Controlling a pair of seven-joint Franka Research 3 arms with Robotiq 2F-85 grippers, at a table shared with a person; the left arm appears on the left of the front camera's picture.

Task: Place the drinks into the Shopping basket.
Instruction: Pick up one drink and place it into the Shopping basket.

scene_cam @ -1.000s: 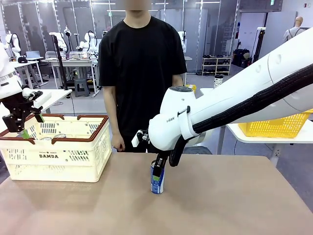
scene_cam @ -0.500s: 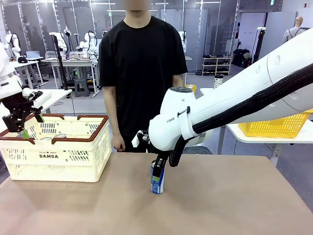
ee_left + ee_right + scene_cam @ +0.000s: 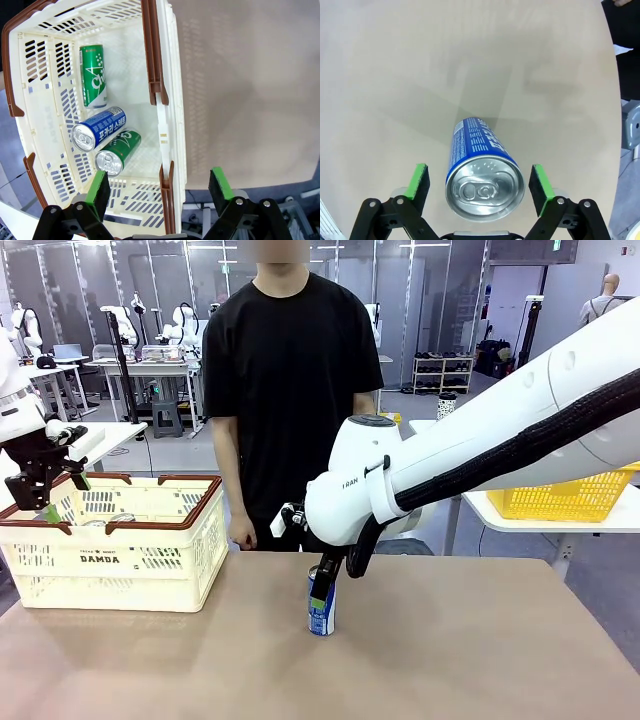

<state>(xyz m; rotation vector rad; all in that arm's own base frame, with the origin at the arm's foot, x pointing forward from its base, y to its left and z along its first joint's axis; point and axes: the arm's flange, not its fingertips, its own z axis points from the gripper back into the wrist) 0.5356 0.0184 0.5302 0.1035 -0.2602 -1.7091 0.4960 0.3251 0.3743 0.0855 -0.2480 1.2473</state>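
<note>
Tan table (image 3: 480, 660) in a lab room, blue can (image 3: 321, 607) upright mid-table, basket (image 3: 115, 540) at left – right gripper (image 3: 479, 185) now spread around the can, a second ago half shut – left gripper (image 3: 159, 186) spread above basket, unchanged.

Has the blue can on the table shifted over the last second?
No. The blue can stands at the same distance from the basket.

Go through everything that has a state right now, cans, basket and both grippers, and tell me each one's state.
Blue can on the table: upright, unopened, between open jaws, ungripped.
Shopping basket: handles folded down; holds three cans.
Green can: lying in the basket.
Blue can in the basket: lying, unopened.
Second green can: lying, unopened.
Right gripper: open.
Left gripper: open, empty, above the basket's rim.
</note>
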